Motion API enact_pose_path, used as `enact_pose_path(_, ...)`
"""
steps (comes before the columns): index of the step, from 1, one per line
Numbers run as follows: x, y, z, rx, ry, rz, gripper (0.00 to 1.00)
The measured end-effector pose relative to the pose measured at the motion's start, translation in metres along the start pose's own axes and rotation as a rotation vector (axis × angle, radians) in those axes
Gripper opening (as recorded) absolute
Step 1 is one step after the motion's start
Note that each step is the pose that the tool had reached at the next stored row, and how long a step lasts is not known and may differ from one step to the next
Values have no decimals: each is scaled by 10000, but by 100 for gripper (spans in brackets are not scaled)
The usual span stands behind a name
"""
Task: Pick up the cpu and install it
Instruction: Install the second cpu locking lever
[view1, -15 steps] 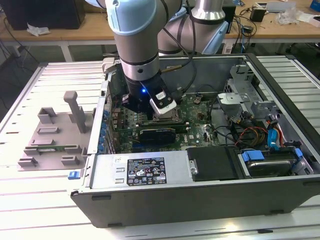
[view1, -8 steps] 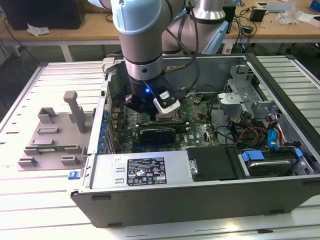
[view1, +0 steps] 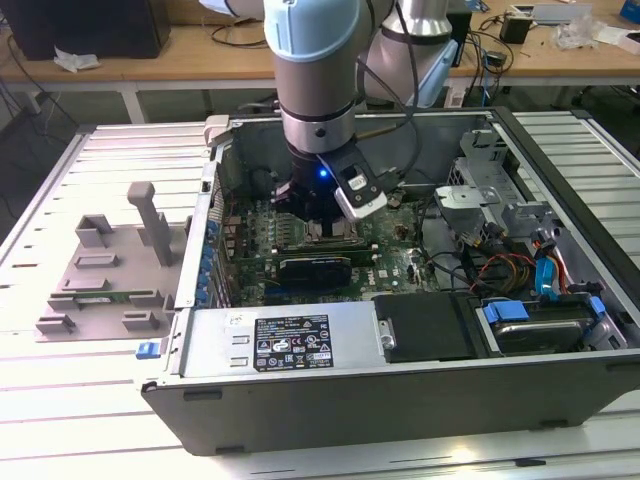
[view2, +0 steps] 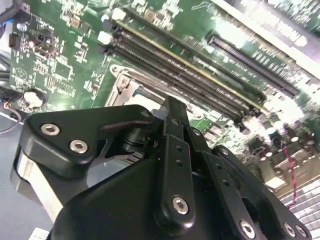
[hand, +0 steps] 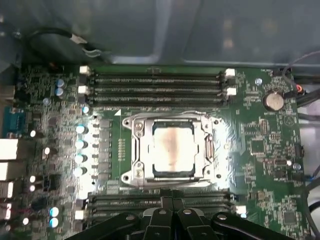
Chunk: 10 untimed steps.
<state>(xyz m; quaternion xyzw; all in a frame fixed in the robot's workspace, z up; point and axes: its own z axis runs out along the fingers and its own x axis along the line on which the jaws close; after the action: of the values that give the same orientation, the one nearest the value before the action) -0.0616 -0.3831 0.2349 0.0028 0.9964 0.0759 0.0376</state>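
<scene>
Exterior view: the robot arm (view1: 318, 90) reaches down from the far side into an open computer case (view1: 400, 300) lying on a slatted metal table (view1: 70, 400). The gripper (view1: 322, 228) hangs low over the green motherboard (view1: 390, 262), just above the middle of the case. To the exterior view's left, outside the case, a grey plastic fixture (view1: 105, 265) rests on the table. A grey power supply box with a label (view1: 290, 342) lies along the near wall of the case, and blue and red cables (view1: 545, 270) run on the exterior view's right.

First wrist view looks straight down on the board. The cpu (hand: 172, 152) lies flat inside the square metal-framed socket (hand: 135, 155), its silvery top facing up, with nothing touching it. Black memory slots (hand: 155, 82) run in rows on both sides of the socket, and a round coin battery (hand: 273, 100) sits off to one side. The gripper's black fingertips (hand: 165, 216) appear at the edge of this view, drawn together with no gap between them and holding nothing.

Second wrist view shows the black fingers (view2: 172, 132) meeting at a point above the board, near a corner of the socket (view2: 125, 82).
</scene>
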Motion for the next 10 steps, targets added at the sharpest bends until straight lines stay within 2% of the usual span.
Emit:
enact_pose_path(3,-9,103,21,1,-1,6,11)
enact_pose_path(8,-29,207,46,0,-1,9,11)
enact_pose_path(10,-78,250,61,0,-1,8,11)
